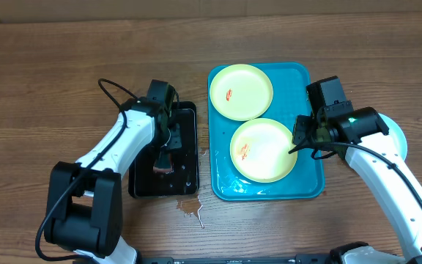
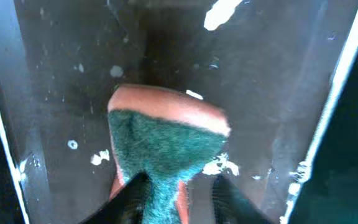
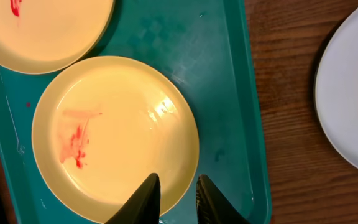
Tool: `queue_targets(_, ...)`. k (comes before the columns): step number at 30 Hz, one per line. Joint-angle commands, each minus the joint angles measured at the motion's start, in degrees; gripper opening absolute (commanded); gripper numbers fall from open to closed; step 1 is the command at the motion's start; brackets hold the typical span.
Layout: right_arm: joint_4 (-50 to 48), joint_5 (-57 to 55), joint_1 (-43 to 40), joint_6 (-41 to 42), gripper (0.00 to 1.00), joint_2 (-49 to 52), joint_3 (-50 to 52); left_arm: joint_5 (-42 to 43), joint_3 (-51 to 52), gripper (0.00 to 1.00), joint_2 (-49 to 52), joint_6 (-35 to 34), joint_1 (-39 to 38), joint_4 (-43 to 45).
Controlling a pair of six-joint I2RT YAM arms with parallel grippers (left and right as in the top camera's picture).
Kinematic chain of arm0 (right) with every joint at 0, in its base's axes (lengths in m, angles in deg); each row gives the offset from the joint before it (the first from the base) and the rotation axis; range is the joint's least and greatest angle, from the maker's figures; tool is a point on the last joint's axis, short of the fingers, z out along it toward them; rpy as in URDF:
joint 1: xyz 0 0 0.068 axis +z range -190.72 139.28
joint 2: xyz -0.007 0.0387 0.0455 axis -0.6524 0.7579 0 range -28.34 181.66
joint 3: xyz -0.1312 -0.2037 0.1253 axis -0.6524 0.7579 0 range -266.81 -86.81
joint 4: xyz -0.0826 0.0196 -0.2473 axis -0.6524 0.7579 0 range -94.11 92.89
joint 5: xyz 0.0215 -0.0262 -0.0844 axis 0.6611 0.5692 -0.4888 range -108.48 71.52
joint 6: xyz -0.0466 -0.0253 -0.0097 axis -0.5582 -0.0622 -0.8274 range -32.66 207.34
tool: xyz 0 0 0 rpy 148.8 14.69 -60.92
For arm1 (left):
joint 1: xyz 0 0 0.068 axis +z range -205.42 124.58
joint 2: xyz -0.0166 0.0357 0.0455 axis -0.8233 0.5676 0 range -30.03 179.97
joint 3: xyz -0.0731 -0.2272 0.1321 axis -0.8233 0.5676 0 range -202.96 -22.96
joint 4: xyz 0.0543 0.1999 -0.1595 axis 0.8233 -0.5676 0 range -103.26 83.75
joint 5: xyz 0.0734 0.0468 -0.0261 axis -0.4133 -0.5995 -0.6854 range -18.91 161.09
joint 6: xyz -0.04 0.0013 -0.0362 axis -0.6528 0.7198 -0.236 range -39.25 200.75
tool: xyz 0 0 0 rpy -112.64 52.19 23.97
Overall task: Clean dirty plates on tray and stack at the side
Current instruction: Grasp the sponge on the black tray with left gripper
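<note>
The right gripper (image 3: 176,190), fingers narrowly parted, hovers over the near plate (image 3: 117,130) at its rim. The plate looks stiff, light and probably slick. The left gripper (image 2: 179,186) is partly open around the sponge (image 2: 166,137).

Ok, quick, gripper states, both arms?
Left gripper: partly open around the sponge.
Right gripper: fingers narrowly apart above the near plate rim; holding nothing.

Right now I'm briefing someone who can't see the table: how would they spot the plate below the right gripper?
Find the turquoise tray, right of the black tray. Two yellow-green plates lie on it; take the near plate, whose rim is below the right gripper. Its red smear is pale and spread out, while the far plate has a small sharp mark.
</note>
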Motion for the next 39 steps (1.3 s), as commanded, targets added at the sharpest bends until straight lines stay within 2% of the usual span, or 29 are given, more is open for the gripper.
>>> queue_targets(1,-0.13,0.68,-0.11,0.02,0.22,-0.26,-0.74,-2.95,2.67,0.59,0.28,1.36,-0.04,0.81)
queue_targets(2,-0.13,0.90,-0.11,0.02,0.22,-0.26,-0.74,-3.06,3.06,0.65,0.28,1.64,-0.04,1.03)
queue_targets(4,-0.13,0.90,-0.11,0.02,0.22,-0.26,-0.74,-3.37,3.32,0.63,0.28,1.75,-0.04,1.11)
queue_targets(5,-0.15,0.90,-0.11,0.02,0.22,-0.26,-0.74,-3.37,3.32,0.55,0.28,1.77,-0.04,1.16)
queue_targets(9,-0.13,0.90,-0.11,0.02,0.22,-0.26,-0.74,-3.34,3.32,0.10,0.28,1.92,-0.04,1.75)
queue_targets(10,-0.09,0.90,-0.11,0.02,0.21,-0.26,-0.74,-3.34,3.30,0.04,0.28,1.97,-0.07,1.95)
queue_targets(15,0.76,0.92,-0.11,0.02,0.21,-0.26,-0.74,-3.34,2.23,0.04,0.17,2.58,0.04,-0.07)
queue_targets(24,1.70,0.94,-0.11,0.02,0.21,-0.26,-0.74,-3.56,-5.86,0.04,-0.24,2.58,0.00,-9.14)
queue_targets(39,2.19,0.92,-0.11,0.02,0.21,-0.26,-0.74,-3.74,3.15,0.04,2.91,1.33,0.00,2.67)
